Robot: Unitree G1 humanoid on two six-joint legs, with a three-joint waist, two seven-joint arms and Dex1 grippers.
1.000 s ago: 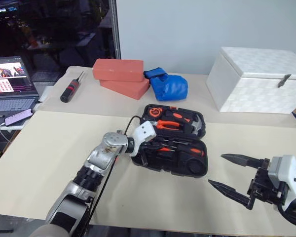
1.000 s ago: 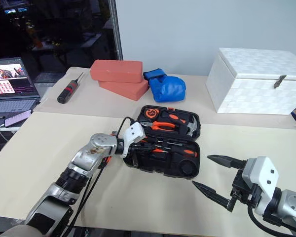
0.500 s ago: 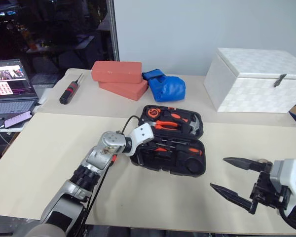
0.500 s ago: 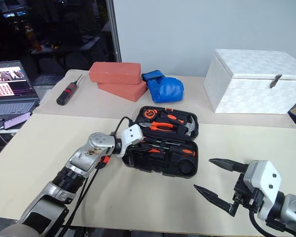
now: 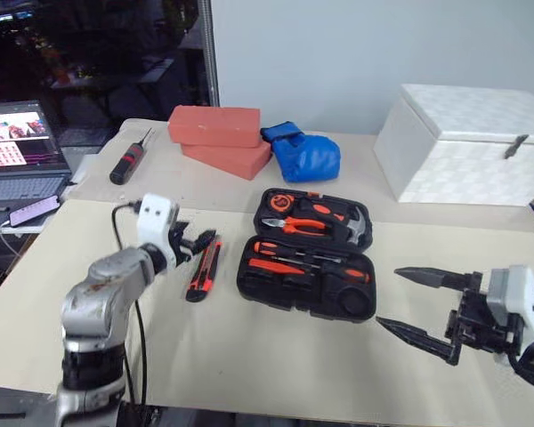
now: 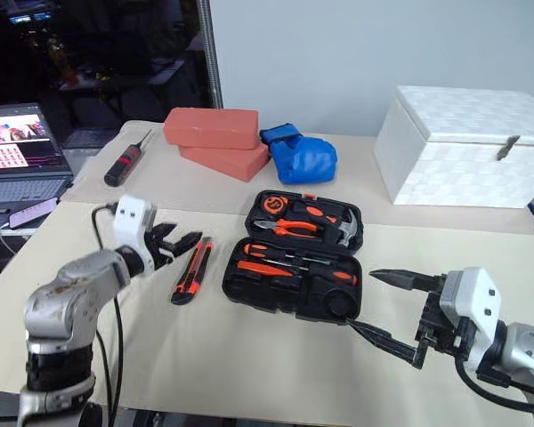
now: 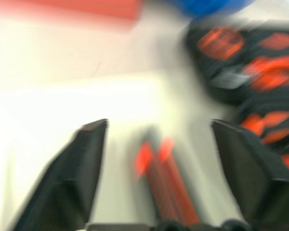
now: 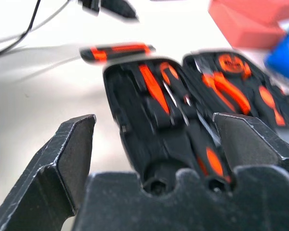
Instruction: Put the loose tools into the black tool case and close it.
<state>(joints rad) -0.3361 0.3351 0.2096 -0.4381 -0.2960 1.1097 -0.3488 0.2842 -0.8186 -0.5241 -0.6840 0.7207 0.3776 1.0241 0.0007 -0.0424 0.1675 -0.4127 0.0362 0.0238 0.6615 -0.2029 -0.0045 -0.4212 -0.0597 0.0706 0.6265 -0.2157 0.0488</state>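
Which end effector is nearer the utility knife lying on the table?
Left. The left end effector hovers right beside the utility knife; the right end effector is beyond the black tool case.

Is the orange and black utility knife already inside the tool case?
No, the utility knife lies on the table beside the open black tool case.

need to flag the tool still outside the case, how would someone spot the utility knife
Find the open black tool case in the middle of the beige table. The utility knife lies flat on the table just off the case's left side, by the left gripper. It is the only orange-and-black tool right beside the case.
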